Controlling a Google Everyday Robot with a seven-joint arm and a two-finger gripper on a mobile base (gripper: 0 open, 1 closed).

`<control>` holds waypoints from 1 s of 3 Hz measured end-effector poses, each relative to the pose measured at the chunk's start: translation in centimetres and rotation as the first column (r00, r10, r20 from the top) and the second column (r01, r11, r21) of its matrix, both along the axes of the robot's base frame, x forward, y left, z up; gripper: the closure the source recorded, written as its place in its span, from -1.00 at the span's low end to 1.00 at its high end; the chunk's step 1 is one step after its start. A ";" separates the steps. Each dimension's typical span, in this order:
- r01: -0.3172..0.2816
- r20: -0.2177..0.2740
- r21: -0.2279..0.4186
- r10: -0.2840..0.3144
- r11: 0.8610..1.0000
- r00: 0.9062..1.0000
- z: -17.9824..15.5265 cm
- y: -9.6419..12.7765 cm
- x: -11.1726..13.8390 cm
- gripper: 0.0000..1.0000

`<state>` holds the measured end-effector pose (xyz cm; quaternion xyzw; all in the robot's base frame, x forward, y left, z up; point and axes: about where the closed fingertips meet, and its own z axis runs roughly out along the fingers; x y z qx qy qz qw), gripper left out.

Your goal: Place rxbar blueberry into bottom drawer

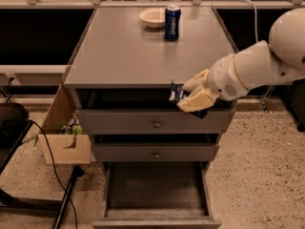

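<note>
You're holding the snack bar (175, 93) pinched in the end effector (187, 95). The pale fingers (199, 100) are pressing on the wrapper from above & below, w/ the dark end sticking out to the left. The bar is hanging in the air just off the near edge of the surface (128, 46), right of centre, in front of the top drawer (119, 120) & resting on nothing.

The bottom drawer (155, 190) is standing pulled out to the near side, nothing showing in its tray. It's well below the end effector & a bit to the left.

Step in hand, as I'm judging it: bringing the bar down into that tray.
- Come nearer first, so wrist & bar are clearing the fronts & knobs of the top drawer and the middle drawer (119, 152) on the way down.
- Shift left while descending, aiming for mid-tray, not the right wall.
- Go down inside the walls before letting go; the bar is prob. light & the wrapper slick, so a high drop may be bouncing it off the front panel.
- Level the bar so it's landing flat.
- Watch the forearm vs. the right near corner of the surface.

The can (172, 22) & bowl (151, 17) are sitting at the far side, well apart, so no worry there.
</note>
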<state>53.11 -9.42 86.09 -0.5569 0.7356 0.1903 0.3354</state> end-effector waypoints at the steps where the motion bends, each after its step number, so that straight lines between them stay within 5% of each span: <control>1: -0.004 -0.015 0.037 0.004 0.999 1.000 -4.2 0.6 -2.2 1.00; 2: -0.016 -0.023 0.062 0.018 0.998 1.000 -8.8 1.4 -3.9 1.00; 3: -0.015 -0.027 0.065 0.016 0.998 1.000 -9.5 1.4 -3.9 1.00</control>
